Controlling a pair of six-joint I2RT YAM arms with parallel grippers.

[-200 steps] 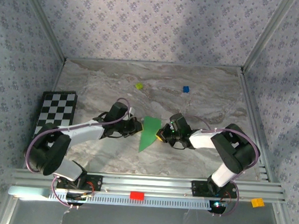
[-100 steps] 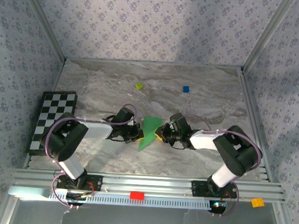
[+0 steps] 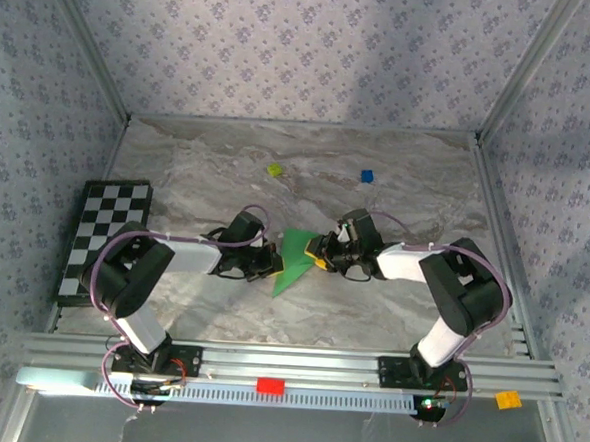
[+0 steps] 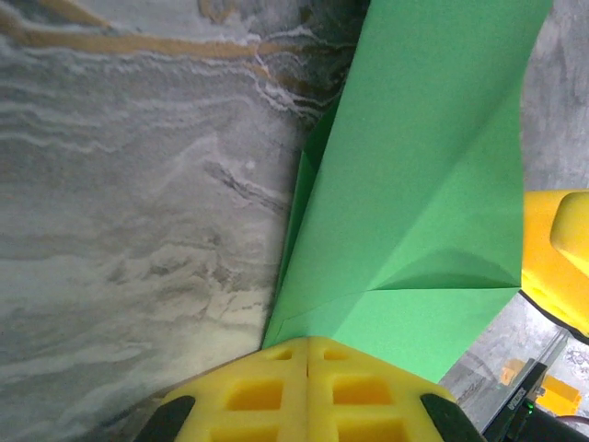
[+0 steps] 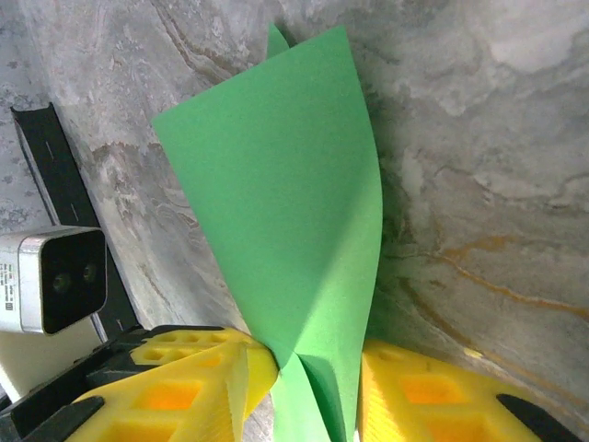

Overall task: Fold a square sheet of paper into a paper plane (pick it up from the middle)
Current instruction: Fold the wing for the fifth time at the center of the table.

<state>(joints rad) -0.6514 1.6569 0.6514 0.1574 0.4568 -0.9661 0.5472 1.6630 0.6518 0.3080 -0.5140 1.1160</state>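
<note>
1. Presently, the paper plane (image 3: 293,261) is found near the middle of the counter (image 3: 228,167), between the two grippers. It is seen as a narrow green dart, with its point toward the near edge and its wider end toward the far side.
2. The left gripper (image 3: 271,267) is recorded at the dart's left edge. Its yellow fingers (image 4: 267,396) are pressed together, and in the left wrist view the folded layers run beneath the closed fingertips. It is therefore judged to be pressing down on the paper plane.
3. The right gripper (image 3: 323,253) is recorded at the right edge, near the wider end. Its fingers (image 5: 184,368) stand apart; the paper rises through the gap between them in a soft curve and is not pinched.
4. Overlapping layers and a short cross crease are noted in the left wrist view. The step in hand is judged to be the working of the lengthwise fold, late in the task, with the paper held down from one side only.
5. For the next move, either a fresh closing of the right gripper on the fold or a clean withdrawal is called for, with the loose flap not snagged. The left gripper's press should be kept firm, as thin paper may slip or tear.
</note>
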